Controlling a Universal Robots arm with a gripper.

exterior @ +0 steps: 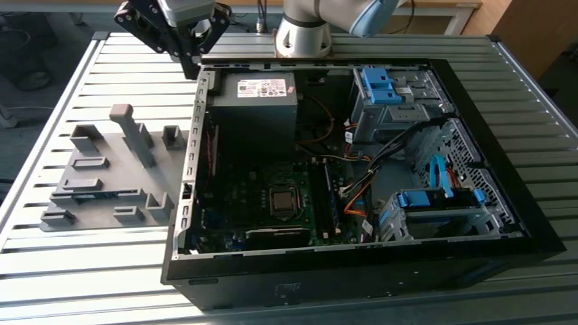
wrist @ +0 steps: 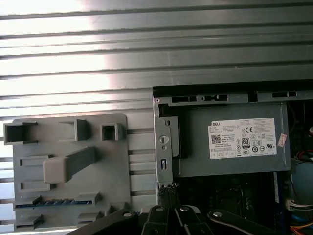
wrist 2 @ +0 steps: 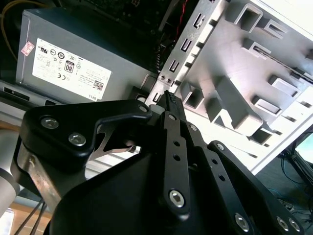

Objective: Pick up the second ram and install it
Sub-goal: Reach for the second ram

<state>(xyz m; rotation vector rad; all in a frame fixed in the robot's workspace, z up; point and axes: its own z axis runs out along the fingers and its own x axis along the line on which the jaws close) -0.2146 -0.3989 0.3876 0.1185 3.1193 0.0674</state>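
Hanging at the upper left of the exterior view, the claw (exterior: 191, 68) is clenched on nothing, its tips just above the rear corner of the open computer case (exterior: 361, 277). The second ram (exterior: 91, 197) sits in a slot of the grey fixture tray (exterior: 118, 169) on the slatted surface (exterior: 91, 284), well apart from the claw.

Second wrist view: fingertips (wrist 2: 167, 96) meet, between the power supply (wrist 2: 73, 54) and the tray.

First wrist view: the ram (wrist: 54, 202) is a blue strip in the tray, beside the case.

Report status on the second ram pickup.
Claw shut, empty, above the computer case's edge by the power supply. Second ram in the grey fixture's slot, untouched. Nothing covering it.
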